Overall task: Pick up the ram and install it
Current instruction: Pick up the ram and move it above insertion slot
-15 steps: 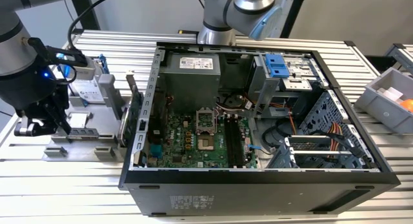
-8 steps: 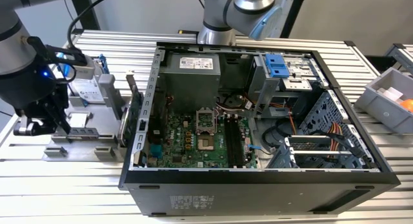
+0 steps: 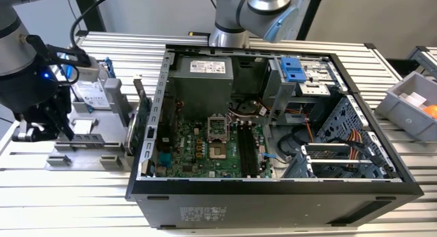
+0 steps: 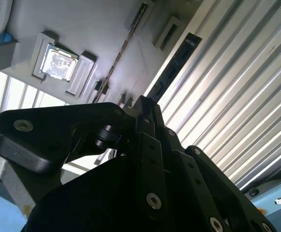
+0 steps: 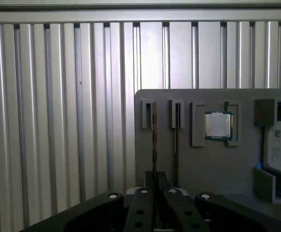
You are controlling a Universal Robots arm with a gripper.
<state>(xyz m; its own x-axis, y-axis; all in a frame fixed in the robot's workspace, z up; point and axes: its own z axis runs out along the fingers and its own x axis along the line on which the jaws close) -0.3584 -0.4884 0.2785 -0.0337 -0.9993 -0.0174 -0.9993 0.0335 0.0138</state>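
**Gripper [image 4: 147, 104] clenched on the ram [image 4: 175, 65]**
The ram juts straight out from between the closed fingertips. Beyond its tip lie the grey tray [image 5: 213, 169] and the ribbed table [image 5: 58, 121]. Another stick [image 4: 123, 48] stands in the tray just beside it, with a chip [image 5: 218, 124] farther along. The open case [image 3: 273, 196] sits well off to one side.
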